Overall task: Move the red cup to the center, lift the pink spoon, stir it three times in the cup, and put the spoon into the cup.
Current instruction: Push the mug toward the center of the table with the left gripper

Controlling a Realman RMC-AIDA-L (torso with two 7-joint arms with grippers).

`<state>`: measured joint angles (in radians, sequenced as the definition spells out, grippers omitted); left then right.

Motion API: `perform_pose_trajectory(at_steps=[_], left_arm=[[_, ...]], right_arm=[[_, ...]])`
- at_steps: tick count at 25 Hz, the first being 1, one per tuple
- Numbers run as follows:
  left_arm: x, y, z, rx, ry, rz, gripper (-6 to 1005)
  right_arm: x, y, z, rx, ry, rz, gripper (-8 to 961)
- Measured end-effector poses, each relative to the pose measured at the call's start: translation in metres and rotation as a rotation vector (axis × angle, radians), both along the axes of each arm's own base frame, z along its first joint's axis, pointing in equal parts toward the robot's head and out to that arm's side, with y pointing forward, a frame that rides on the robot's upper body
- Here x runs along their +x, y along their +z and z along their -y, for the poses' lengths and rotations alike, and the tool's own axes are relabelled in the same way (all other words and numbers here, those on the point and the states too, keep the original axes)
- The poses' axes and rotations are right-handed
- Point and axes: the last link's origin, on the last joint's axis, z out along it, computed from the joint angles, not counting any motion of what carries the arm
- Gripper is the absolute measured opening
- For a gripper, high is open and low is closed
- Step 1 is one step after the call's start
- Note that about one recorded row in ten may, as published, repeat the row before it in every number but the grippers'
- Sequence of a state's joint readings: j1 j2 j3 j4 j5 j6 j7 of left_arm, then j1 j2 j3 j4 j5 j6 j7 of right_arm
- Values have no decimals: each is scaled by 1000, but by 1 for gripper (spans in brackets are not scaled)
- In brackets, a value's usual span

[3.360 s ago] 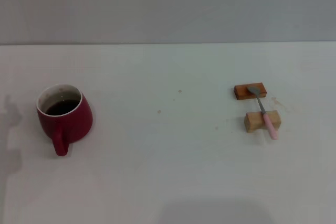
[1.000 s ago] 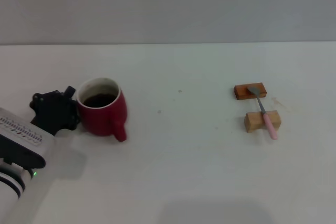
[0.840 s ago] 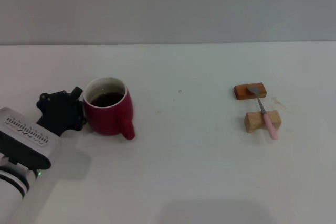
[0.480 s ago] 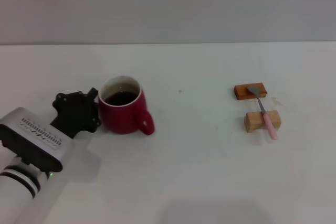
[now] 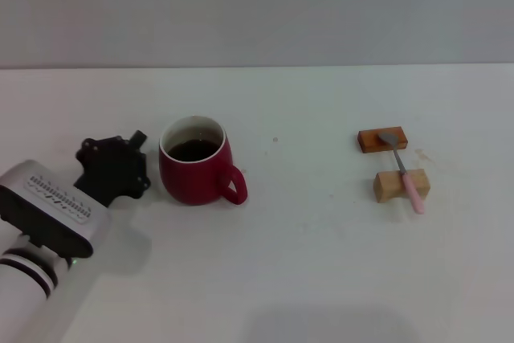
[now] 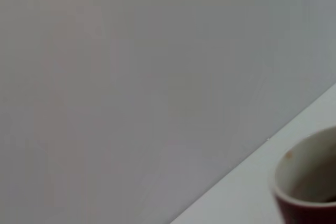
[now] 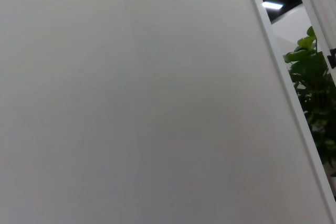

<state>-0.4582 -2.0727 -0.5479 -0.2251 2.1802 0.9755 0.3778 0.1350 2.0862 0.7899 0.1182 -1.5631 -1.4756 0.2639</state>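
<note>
1. The red cup (image 5: pixel 197 171) stands upright on the white surface (image 5: pixel 289 263), left of the middle and toward nine o'clock from centre; its white inside holds dark liquid and its loop handle points to about four o'clock.
2. The left tool (image 5: pixel 112 168) sits just beside the cup at the cup's nine o'clock, low over the surface, on a silver and white arm that comes in from seven o'clock; whether its black front touches the cup wall I cannot tell; how far it is open I cannot tell either, and nothing shows it holding anything.
3. In the left wrist view the cup's rim (image 6: pixel 310 182) shows at one corner, white inside with a dark-red outer wall, against a plain grey wall.
4. The pink spoon (image 5: pixel 405 173) lies well apart from the cup, out at three o'clock; its pale pink handle rests across a tan wooden block (image 5: pixel 398 185) and its grey bowl lies on an orange-brown flat block (image 5: pixel 381 140) just beyond, at the tan block's twelve o'clock.
5. The right tool is not in sight; the right wrist view shows a blank wall, a white frame and a leafy plant (image 7: pixel 315 93).
</note>
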Motion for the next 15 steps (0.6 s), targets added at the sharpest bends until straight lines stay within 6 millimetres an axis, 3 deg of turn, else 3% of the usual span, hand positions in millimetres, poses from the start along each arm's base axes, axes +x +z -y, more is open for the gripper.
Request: perform_pose_trajectory(at_steps=[15], left_arm=[[3,-4,-10,-24,1,-64,-2]], right_arm=[[-1,-1,0,2,2,-2,743]])
